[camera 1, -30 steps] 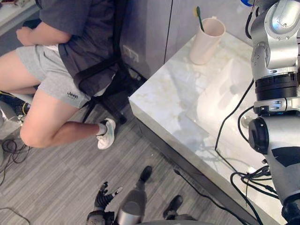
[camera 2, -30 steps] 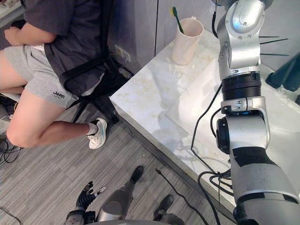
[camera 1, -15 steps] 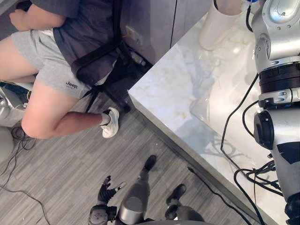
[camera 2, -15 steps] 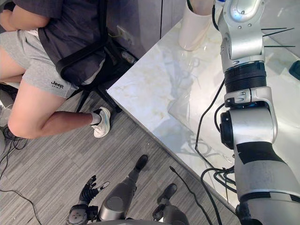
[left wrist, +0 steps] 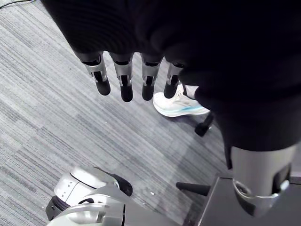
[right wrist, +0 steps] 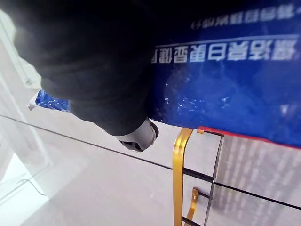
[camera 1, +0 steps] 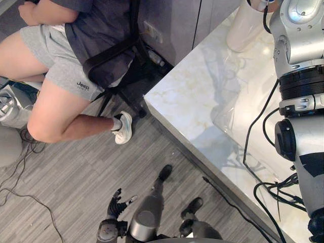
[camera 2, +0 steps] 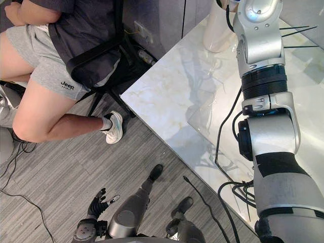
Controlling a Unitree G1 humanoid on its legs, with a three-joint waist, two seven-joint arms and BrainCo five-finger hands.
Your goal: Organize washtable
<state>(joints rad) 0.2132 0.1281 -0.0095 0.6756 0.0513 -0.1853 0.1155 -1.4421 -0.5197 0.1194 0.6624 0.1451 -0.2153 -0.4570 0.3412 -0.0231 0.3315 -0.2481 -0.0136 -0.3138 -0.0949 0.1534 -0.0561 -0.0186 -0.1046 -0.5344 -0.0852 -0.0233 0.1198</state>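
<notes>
Head pair above washtable (wrists close)

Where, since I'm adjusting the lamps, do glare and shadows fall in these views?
Left eye view: the marble countertop shows a pale sheen near the cup and grey shadows toward its front edge. Right wrist view: speckled highlights glint on the blue pack. Left wrist view: the floor is bright at left, with grey shadow toward the cabinet at lower right.

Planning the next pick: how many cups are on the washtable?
1: a cream cup at the washtable's far end, its top cut off. More may be hidden farther along.
</notes>
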